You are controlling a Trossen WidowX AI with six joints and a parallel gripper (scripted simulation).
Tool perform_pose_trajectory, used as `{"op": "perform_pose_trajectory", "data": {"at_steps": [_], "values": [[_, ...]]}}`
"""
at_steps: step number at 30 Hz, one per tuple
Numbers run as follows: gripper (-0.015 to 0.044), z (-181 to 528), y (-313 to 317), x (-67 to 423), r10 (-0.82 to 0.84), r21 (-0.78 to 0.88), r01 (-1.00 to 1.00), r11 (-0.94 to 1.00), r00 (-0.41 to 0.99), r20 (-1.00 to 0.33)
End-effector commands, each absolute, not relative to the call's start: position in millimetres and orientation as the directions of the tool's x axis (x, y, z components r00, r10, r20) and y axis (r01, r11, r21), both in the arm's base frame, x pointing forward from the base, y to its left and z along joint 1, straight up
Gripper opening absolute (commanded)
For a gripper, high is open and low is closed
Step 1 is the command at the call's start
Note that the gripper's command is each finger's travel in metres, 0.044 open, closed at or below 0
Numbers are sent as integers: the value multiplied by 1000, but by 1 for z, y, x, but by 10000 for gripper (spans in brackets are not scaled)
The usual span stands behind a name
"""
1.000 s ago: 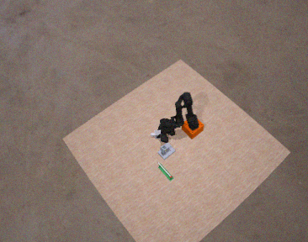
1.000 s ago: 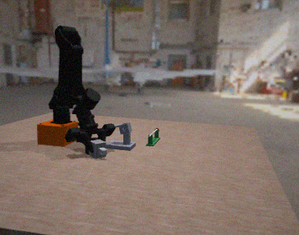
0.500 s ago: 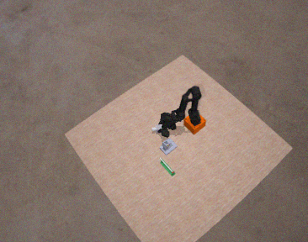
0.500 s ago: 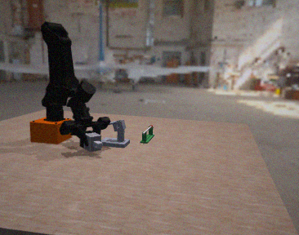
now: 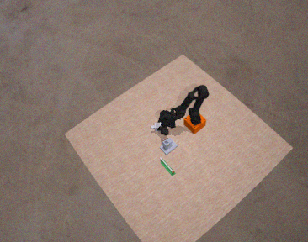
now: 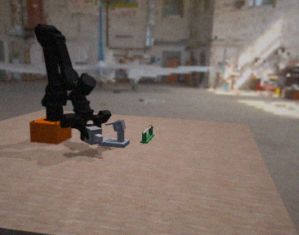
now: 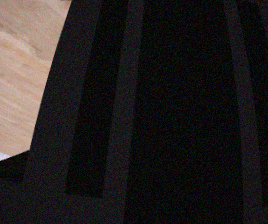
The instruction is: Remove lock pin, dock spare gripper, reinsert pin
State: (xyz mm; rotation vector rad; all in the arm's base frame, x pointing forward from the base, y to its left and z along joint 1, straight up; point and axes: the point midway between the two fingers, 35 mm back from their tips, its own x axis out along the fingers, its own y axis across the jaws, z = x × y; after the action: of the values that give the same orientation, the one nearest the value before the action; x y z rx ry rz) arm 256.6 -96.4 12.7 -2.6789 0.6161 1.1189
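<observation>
Only the exterior view shows the gripper (image 6: 89,131) clamped on the spare gripper (image 6: 93,135); wrist view is mostly black.

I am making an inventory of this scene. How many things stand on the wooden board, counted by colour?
Black: 1, the arm
Orange: 1, the arm's base
Grey: 2, the mount and the spare gripper
Green: 1, the rack
Total: 5

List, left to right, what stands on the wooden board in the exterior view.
Orange base → black gripper shut on the spare gripper → grey mount → green stand.
</observation>
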Motion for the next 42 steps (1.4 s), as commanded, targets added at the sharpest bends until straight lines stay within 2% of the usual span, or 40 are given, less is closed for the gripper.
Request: {"op": "perform_pose_trajectory", "data": {"at_steps": [1,28,42], "values": [[0,29,-99,262,-315,-6,-440,-898,650,-691],[0,86,-93,245,-315,-5,-440,-898,650,-692],[0,79,-91,240,-308,-1,-438,-899,634,-710]]}}
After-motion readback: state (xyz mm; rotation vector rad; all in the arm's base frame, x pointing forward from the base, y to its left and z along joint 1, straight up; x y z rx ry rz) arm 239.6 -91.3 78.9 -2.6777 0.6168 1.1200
